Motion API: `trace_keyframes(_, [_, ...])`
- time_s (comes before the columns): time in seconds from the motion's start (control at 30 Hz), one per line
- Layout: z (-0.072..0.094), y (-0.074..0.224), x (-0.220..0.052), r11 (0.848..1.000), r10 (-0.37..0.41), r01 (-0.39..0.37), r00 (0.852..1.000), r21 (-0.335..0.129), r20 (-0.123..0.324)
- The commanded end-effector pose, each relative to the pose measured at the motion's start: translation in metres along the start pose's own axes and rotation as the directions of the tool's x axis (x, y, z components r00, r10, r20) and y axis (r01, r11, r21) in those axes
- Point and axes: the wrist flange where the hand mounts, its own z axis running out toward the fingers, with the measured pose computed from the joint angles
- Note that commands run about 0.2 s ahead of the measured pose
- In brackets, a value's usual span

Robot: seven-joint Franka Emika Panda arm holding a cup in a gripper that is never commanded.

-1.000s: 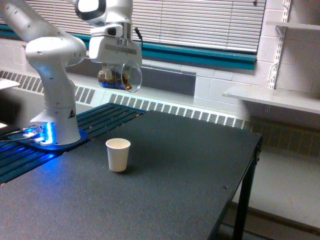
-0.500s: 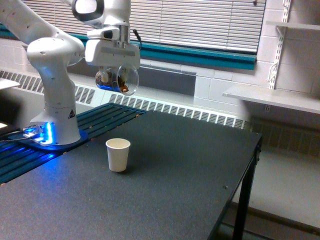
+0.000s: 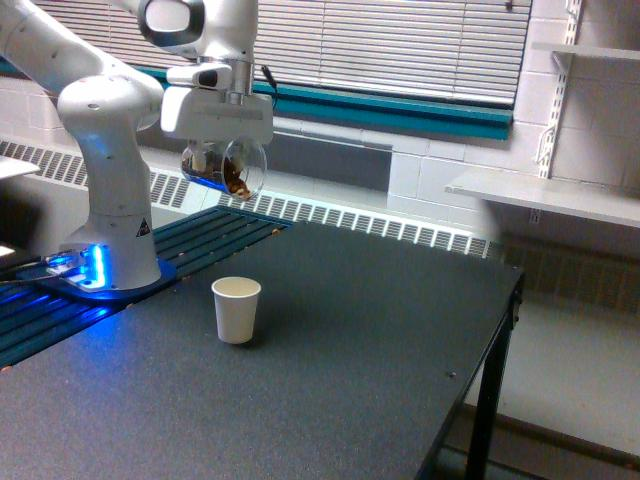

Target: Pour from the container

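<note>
The hand (image 3: 222,150) is clamped on the container (image 3: 226,169), tipped on its side, mouth pointing toward 4 o'clock (brown bits inside), high above the white paper cup (image 3: 236,309).

No legible text or labels

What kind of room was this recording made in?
Probably a lab or workshop room: a robot arm bolted at a dark work table, painted block walls with bracket shelving, and a blinded window above a long radiator.

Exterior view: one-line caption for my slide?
Gripper holds the tilted clear container of brown bits above the table, beyond the white paper cup.
</note>
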Motion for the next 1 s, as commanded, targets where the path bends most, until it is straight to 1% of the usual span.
trace_keyframes(0.03, [0.013,0.004,-0.014,0.999,-0.02,0.021,1.0,-0.048,0.021])
trace_keyframes(0.1, [0.014,0.004,-0.016,0.998,-0.027,0.028,0.999,-0.06,0.026])
trace_keyframes(0.37, [0.017,0.009,-0.017,0.993,-0.058,0.06,0.998,-0.1,0.024])
trace_keyframes(0.47, [0.018,0.01,-0.016,0.992,-0.062,0.064,0.998,-0.106,0.023])
trace_keyframes(0.7, [0.021,0.01,-0.018,0.992,-0.055,0.059,0.998,-0.109,0.038])
trace_keyframes(1.0, [0.027,0.012,-0.014,0.99,-0.055,0.059,0.998,-0.126,0.035])
